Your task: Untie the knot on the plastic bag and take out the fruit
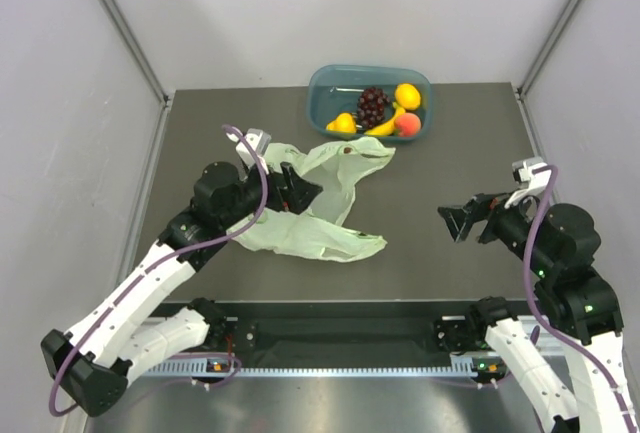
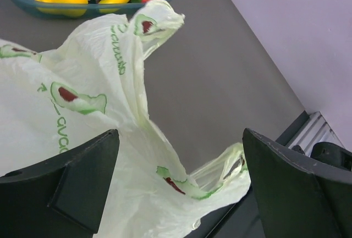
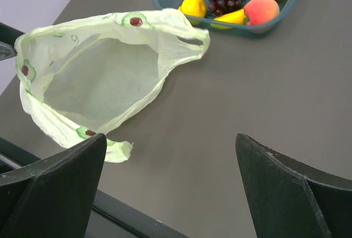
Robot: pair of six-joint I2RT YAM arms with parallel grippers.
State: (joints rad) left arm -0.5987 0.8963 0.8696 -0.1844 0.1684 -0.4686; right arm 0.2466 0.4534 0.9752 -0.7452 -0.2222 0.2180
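Note:
The pale green plastic bag (image 1: 318, 225) lies slack on the dark table, its mouth gaping toward the right wrist view (image 3: 99, 78). It looks empty. No knot shows, and the handle strips (image 1: 362, 150) hang loose. The fruit sits in the teal tub (image 1: 322, 85): purple grapes (image 1: 372, 105), a yellow round fruit (image 1: 407, 95), a peach (image 1: 407, 124), a banana (image 1: 383, 128) and another yellow fruit (image 1: 342, 123). My left gripper (image 1: 300, 188) is open at the bag's left side, with nothing between its wide fingers (image 2: 180, 134). My right gripper (image 1: 458, 221) is open and empty (image 3: 170, 139), right of the bag.
The tub stands at the table's back centre and also shows in the wrist views (image 2: 82, 10) (image 3: 286, 8). Pale walls close in the back and both sides. A black rail (image 1: 340, 333) runs along the near edge between the arm bases.

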